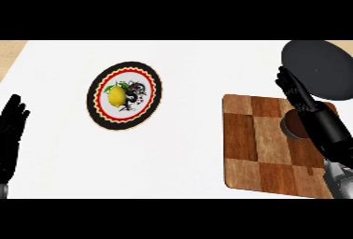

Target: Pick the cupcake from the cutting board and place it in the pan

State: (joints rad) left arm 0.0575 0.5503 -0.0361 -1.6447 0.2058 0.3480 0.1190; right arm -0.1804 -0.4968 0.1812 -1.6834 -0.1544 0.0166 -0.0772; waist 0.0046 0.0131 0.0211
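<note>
Although the black right hand (312, 115) hangs over the checkered brown wooden cutting board (251, 154), it has hold of nothing. Its fingers (289, 87) lie straight and close together, pointing toward 11 o'clock, and their tips reach the rim of the round dark grey pan (321, 65).

The small round brown cupcake (290, 127) sits on the board's upper right part. It lies at 9 o'clock of the palm, tucked against it and partly hidden beneath it, and at roughly 6 o'clock of the fingertips. From above it looks round (so no long axis to line up with). Its top can be partly made out.

That is the relation the grasp turns on. The fingers have overshot the cupcake, which lies back by the palm's inner edge, so I judge the hand must draw back toward 5 o'clock or curl its fingers and thumb inward to enclose it.

The pan lies at 1 o'clock of the cupcake, just beyond the board's far corner, which makes for a short carry.

The right hand is plainly the nearer one. The black left hand (11, 133) rests open, fingers up, at the 9 o'clock edge of the white counter (186, 149), well apart from the board. Between them stands a round black-rimmed patterned plate (93, 100) bearing a yellow lemon (117, 95), which has no part in the task.
</note>
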